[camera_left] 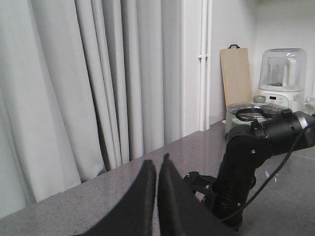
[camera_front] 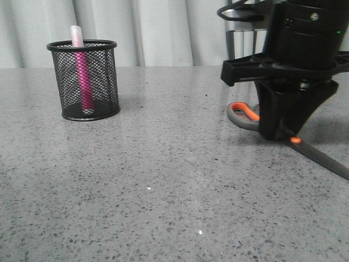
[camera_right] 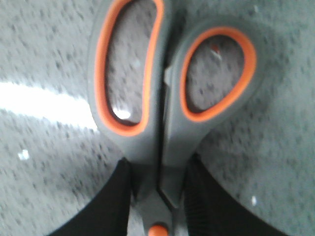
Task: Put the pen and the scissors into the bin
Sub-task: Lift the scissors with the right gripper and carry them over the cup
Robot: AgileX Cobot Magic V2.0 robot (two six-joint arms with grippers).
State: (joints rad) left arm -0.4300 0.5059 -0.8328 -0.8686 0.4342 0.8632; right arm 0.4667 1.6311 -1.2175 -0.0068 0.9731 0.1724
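Observation:
The black wire-mesh bin [camera_front: 106, 82] stands at the far left of the table. The pink pen [camera_front: 83, 82] stands upright inside it, its pale cap above the rim. The scissors [camera_front: 244, 114] lie flat on the table at the right, grey and orange handles toward the back, dark blades toward the front right. My right gripper [camera_front: 283, 131] is down on them. In the right wrist view the fingers [camera_right: 123, 196] press both sides of the scissors' [camera_right: 172, 123] neck just above the orange pivot, so the right gripper [camera_right: 159, 156] is shut on them. My left gripper [camera_left: 156, 164] is shut, empty and raised.
Pale curtains hang behind the table. In the left wrist view a wooden cutting board [camera_left: 235, 73], a blender [camera_left: 281, 73] and a lidded pot [camera_left: 253, 105] stand at the table's far end, beyond the right arm [camera_left: 241, 177].

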